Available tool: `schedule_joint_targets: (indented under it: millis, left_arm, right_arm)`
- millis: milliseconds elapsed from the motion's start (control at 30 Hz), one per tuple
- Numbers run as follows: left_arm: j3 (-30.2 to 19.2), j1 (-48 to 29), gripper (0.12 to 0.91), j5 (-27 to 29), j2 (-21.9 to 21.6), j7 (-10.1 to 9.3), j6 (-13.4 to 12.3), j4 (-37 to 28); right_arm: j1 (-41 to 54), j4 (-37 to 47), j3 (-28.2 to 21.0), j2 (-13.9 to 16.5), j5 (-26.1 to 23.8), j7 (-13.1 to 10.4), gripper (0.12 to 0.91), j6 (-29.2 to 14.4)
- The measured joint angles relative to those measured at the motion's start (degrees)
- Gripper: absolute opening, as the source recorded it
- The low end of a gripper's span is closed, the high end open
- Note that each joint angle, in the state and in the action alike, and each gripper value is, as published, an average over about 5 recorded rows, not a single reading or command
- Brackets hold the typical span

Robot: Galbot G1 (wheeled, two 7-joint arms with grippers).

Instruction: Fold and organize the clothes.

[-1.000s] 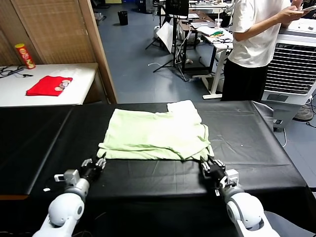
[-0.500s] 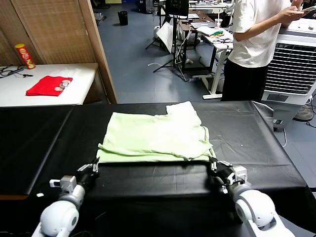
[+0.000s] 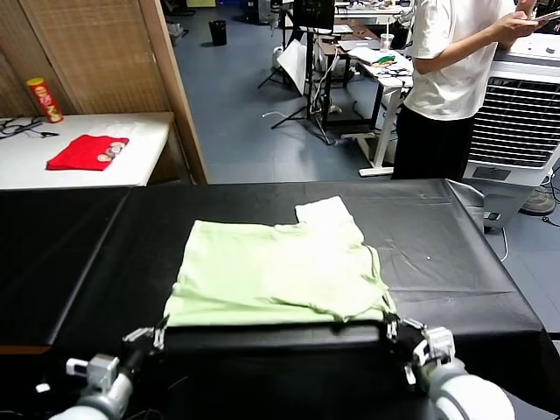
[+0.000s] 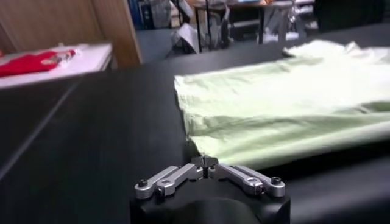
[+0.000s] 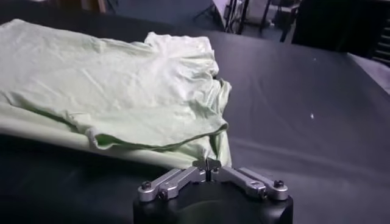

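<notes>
1. Left gripper (image 4: pixel 206 163), at the shirt's (image 3: pixel 276 271) near left corner: fingers pinched together on its hem.
2. Right gripper (image 5: pixel 207 164), at the near right corner: fingertips meet on the hem.
3. Shirt, mid-table (image 3: pixel 455 236): dragging step; next, release and fold.

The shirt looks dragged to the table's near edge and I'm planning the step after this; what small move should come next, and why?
Probably open both hands and back off. The shirt's near hem is held up at the table edge, the left hand and right hand each pinching a near corner.
</notes>
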State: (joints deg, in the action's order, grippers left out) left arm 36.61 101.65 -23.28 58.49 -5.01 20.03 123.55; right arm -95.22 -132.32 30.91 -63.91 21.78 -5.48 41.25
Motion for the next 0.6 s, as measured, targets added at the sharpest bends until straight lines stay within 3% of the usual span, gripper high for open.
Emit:
schedule_joint_targets:
  millis: [67,200,300,433,600]
  left_arm:
    - [0.21,0.09,0.229,0.08,0.12,-0.17,0.31,0.28]
    - [0.97,0.03,0.456,-0.05,0.05,-0.72,1.67,1.24]
    - [2.01,-0.18,0.622,-1.13,0.17,-1.30,2.60,2.47]
    - [3.26,-2.72,0.773,-4.52,0.05,-2.27,3.13,3.55]
    - [1.57,-11.50,0.797,-10.41,-0.86,-4.56,5.00,1.15]
  right_arm:
    - [-0.95,-1.22,0.61,0.05,0.38,-0.02,0.395,0.33]
    - [-1.51,-3.25,2.80,0.63,3.13,-0.03,0.628,0.05]
    - [-0.39,-3.54,4.63,1.26,5.75,0.43,0.750,-2.58]
    - [5.02,-0.56,5.02,2.14,6.77,1.82,0.793,-7.47]
    - [17.58,8.54,1.62,2.30,6.44,2.17,0.798,-10.44]
